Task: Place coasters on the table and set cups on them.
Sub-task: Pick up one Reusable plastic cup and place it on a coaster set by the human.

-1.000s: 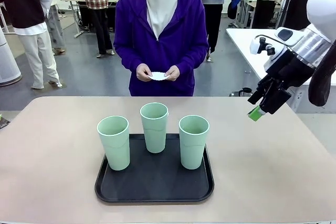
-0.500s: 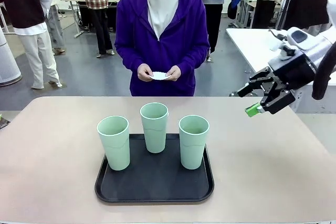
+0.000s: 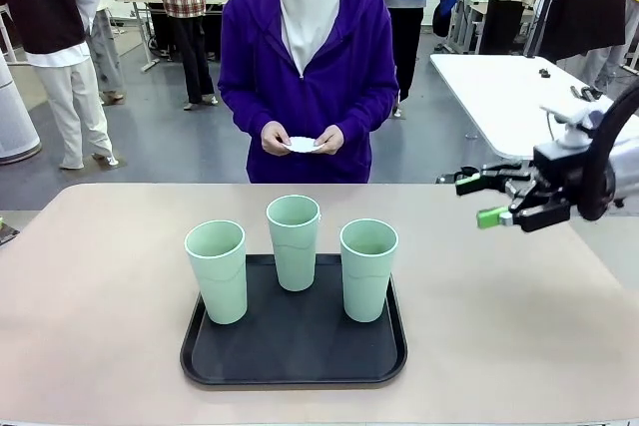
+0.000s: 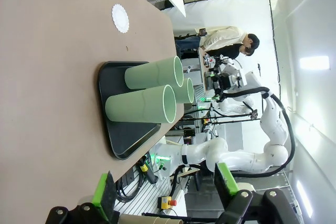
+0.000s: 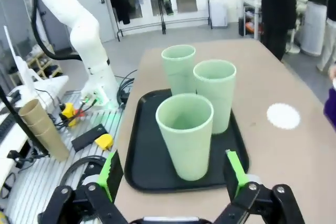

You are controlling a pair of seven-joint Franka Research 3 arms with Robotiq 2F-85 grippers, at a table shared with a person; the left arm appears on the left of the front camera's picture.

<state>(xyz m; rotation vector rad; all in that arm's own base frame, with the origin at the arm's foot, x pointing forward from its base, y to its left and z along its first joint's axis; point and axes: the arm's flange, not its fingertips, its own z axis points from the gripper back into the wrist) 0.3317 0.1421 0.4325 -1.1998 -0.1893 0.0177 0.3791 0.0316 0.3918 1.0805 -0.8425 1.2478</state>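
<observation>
My right gripper, wide open and empty, hovers right of three cups crowded on a black tray; grasping one could topple its neighbour, with one coaster lying on the tabletop beyond.

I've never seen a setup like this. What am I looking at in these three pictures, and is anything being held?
Two robot arms share a table with a person. The front picture looks across it from the robot's side; the other two come from cameras on each wrist. Three green cups stand on a black tray. One white coaster lies on the table past the tray; the person's hands hold a second coaster. The right gripper and left gripper are open and empty.
</observation>
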